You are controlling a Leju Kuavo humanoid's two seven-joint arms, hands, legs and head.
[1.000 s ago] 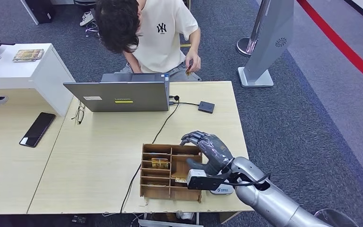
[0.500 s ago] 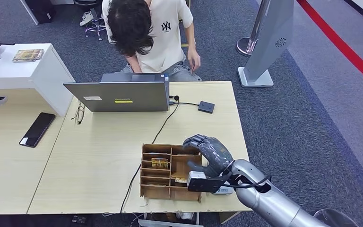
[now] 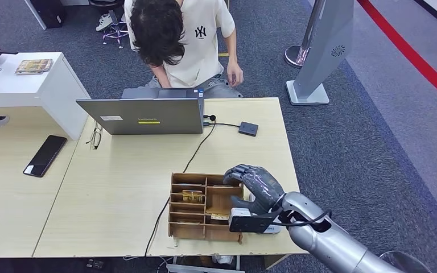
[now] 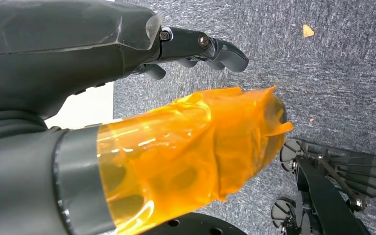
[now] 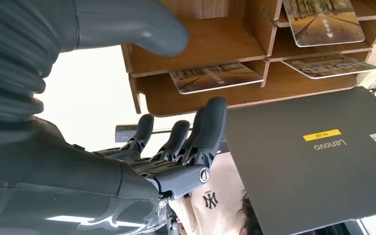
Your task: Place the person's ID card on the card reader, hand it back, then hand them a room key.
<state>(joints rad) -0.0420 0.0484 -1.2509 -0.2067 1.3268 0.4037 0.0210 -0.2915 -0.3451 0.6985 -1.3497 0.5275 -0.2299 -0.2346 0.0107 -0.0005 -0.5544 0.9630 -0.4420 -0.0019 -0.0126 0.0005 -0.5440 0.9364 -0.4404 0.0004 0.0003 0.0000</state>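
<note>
Wooden organizer, lower centre: your right hand hovers empty, fingers apart; move them away from it, to the right.

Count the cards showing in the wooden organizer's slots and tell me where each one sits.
5: three cards in the far column's slots, two in the column nearer the right hand. More may be hidden.

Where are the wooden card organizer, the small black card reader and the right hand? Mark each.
wooden card organizer (image 3: pixel 189 230): head view, on its front wall.
card reader (image 3: pixel 248 128): head view, middle of its black top.
right hand (image 3: pixel 256 185): head view, back of the hand, above the organizer's right side.
</note>
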